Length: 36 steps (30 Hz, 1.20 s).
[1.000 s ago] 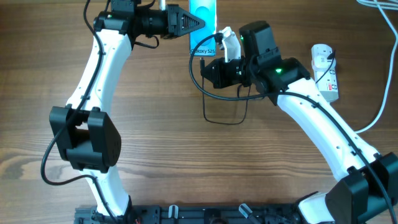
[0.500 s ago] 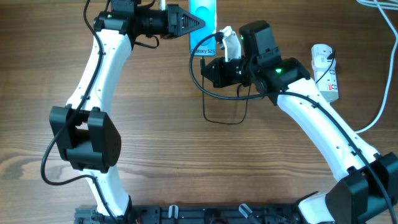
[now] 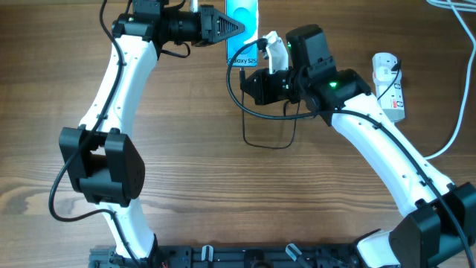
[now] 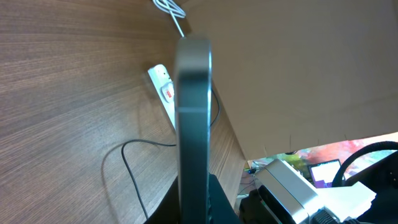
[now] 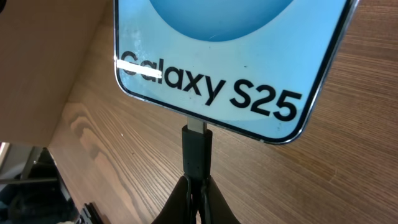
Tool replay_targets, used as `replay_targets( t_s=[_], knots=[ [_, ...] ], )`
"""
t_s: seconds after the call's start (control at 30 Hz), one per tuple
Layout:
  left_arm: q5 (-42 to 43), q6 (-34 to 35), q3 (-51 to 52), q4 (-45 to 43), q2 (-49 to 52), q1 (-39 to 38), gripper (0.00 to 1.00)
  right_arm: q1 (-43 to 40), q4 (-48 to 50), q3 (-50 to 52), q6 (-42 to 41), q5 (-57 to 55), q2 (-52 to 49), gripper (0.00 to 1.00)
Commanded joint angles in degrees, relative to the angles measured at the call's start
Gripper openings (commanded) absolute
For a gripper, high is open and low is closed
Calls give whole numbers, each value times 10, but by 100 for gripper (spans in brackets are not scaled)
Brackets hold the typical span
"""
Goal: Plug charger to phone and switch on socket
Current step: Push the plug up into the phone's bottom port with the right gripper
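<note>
While the left gripper (image 3: 232,28) clamps the phone (image 5: 217,56) screen-up well above the table (image 3: 186,164), the charger (image 5: 196,149) tip meets its bottom port, seemingly partway in, pinched by the right gripper (image 5: 196,196). The socket (image 3: 388,88), holding a black plug (image 3: 393,70), lies well to the right.

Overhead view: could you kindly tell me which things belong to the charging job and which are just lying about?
Job: phone, charger, socket, left gripper, right gripper.
Lying about: white cord, base rail.
</note>
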<state>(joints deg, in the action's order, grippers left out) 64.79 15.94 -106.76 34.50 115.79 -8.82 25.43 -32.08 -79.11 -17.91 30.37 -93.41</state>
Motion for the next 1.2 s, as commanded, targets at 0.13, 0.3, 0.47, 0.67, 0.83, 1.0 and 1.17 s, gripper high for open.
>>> replay_targets(
  t_s=[0.13, 0.3, 0.47, 0.67, 0.83, 1.0, 1.17],
  knots=[
    [-10, -8, -5, 3, -20, 1, 4, 1, 4, -2, -2, -6, 12, 4],
    [-10, -7, -5, 5, -20, 1, 4, 1, 4, -2, -2, -6, 12, 4],
    [-9, 0, -5, 4, -20, 0, 4, 1, 3, -2, -2, -6, 12, 4],
    [-8, 12, -5, 4, -20, 0, 4, 1, -1, -2, -2, -6, 12, 4],
    [-8, 12, -5, 4, -20, 0, 4, 1, -2, -2, -2, -6, 12, 4],
    [-8, 12, -5, 4, -20, 0, 4, 1, -1, -2, -3, -8, 12, 4],
    [-8, 12, -5, 5, -20, 0, 4, 1, -2, -2, -16, -33, 12, 4]
  ],
)
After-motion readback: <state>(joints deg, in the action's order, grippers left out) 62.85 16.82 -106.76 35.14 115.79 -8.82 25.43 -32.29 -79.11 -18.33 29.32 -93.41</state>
